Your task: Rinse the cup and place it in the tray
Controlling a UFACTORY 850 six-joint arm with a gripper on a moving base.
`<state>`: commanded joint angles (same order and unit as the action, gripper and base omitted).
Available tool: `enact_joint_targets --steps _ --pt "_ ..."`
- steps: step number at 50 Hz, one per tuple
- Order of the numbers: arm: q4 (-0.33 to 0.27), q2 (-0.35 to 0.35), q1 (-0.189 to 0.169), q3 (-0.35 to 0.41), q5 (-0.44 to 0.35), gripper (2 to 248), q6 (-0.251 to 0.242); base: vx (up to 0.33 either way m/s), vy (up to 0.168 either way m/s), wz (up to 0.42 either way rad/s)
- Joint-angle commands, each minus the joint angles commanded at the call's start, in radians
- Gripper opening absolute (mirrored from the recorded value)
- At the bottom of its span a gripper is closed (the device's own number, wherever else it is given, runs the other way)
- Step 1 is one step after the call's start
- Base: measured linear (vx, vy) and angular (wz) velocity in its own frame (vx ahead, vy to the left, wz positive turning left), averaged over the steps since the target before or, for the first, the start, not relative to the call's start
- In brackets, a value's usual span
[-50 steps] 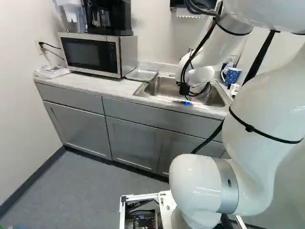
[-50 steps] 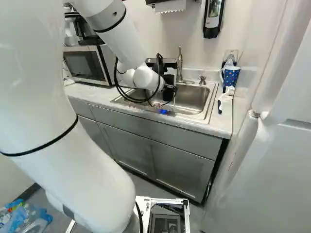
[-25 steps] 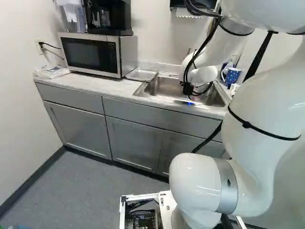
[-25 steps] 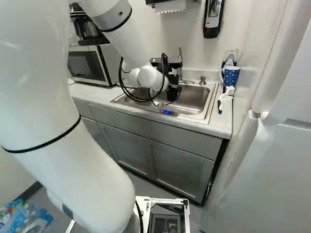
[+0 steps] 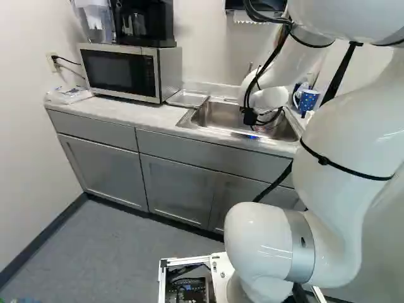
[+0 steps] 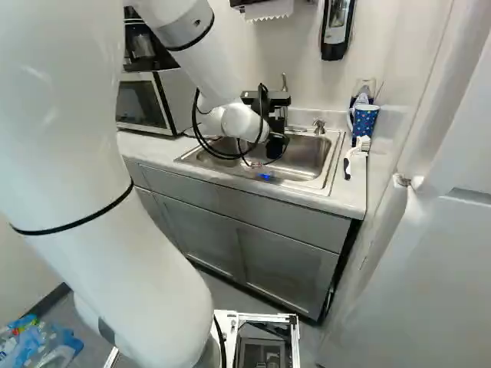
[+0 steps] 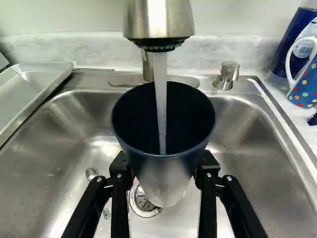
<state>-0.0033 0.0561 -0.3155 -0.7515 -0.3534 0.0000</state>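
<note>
In the right base view my gripper [image 6: 277, 144] hangs over the sink [image 6: 313, 182]; its fingertips are hidden there. The wrist view shows the gripper [image 7: 164, 173] shut on a dark-blue cup [image 7: 163, 171] with a silvery lower body, one finger on each side. The cup's open mouth faces the faucet [image 7: 158, 20], and a stream of water [image 7: 159, 94] runs into it. Both base views hide the cup. A shallow metal tray [image 5: 187, 98] lies on the counter between the microwave and the sink; part of it also shows in the wrist view.
A spoon [image 7: 91, 173] lies in the sink near the drain [image 7: 143, 201]. Right of the basin stand a dotted blue mug [image 6: 365, 120] and a white brush [image 6: 357, 149]. A soap pump [image 7: 227, 74] rises behind the sink. The microwave [image 5: 123, 71] stands left on the counter.
In the right base view the wrist and gripper have shifted somewhat to the right over the sink, and the upper arm has swung slightly the same way. The base has stayed still.
</note>
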Motion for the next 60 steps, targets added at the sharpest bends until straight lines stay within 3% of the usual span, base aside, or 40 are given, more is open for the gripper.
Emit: enact_joint_targets --steps 60 --pt "0.0 0.0 0.0 0.0 0.0 125 0.0 0.0 0.0 0.0"
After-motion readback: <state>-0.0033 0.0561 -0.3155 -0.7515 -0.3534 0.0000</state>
